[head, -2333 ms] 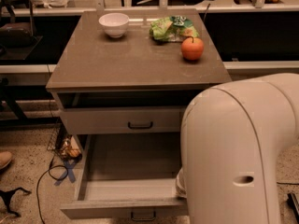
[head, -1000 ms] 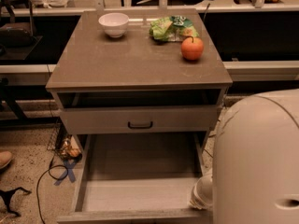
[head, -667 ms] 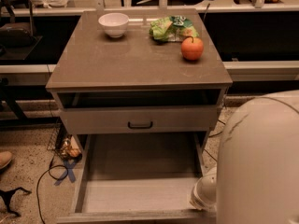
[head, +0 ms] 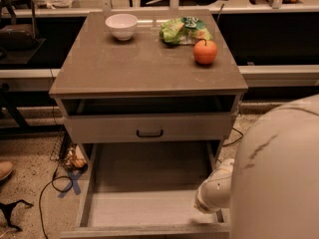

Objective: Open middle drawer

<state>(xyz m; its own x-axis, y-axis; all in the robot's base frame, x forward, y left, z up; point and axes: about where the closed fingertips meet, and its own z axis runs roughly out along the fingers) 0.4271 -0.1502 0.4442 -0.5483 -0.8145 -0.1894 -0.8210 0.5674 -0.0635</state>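
The middle drawer (head: 149,203) is pulled far out of the cabinet. Its wide shallow grey box is open to view and its front panel (head: 144,231) lies along the bottom edge of the frame, with the handle out of view. Above it, the top drawer front (head: 149,128) with its dark bar handle (head: 149,133) is shut. My white arm (head: 279,178) fills the lower right, and the rounded white gripper hangs over the drawer's right front corner. My gripper itself is in view inside the open drawer, near its right side.
On the cabinet top (head: 124,63) stand a white bowl (head: 122,26), a green snack bag (head: 183,30) and an orange (head: 205,51). Cables (head: 60,180) and a small basket (head: 67,156) lie on the floor to the left. A shoe tip (head: 5,169) shows at the left edge.
The middle drawer has come further out towards the camera. My arm has drawn back to the right, uncovering more of the drawer and the cabinet front.
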